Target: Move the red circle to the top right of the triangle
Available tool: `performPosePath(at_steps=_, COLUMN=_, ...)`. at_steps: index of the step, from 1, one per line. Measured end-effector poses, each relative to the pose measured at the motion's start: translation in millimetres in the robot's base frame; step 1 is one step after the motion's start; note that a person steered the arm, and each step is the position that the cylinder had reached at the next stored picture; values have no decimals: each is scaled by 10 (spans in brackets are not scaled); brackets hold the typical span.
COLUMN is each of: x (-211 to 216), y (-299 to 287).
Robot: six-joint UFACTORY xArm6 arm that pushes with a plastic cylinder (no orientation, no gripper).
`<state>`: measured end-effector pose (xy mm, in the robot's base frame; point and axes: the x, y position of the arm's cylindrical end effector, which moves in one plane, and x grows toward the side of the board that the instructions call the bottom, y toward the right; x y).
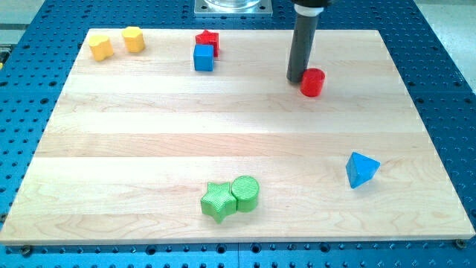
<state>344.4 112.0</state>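
Note:
The red circle (313, 82) is a short red cylinder on the wooden board, toward the view's top right. My tip (296, 77) rests on the board right against the red circle's left side. The blue triangle (361, 170) lies at the view's lower right, well below and to the right of the red circle.
A red star (207, 40) and a blue cube (204, 58) sit together at the view's top centre-left. Two yellow blocks (101, 47) (133, 39) are at the top left. A green star (218, 201) touches a green circle (245, 193) at the bottom centre. The board's edge (238, 240) runs along the bottom.

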Motion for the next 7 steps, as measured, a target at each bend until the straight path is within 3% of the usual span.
performPosePath(at_steps=2, x=830, y=501)
performPosePath(at_steps=4, x=332, y=461)
performPosePath(at_steps=6, x=604, y=1001)
performPosePath(at_steps=7, x=313, y=643)
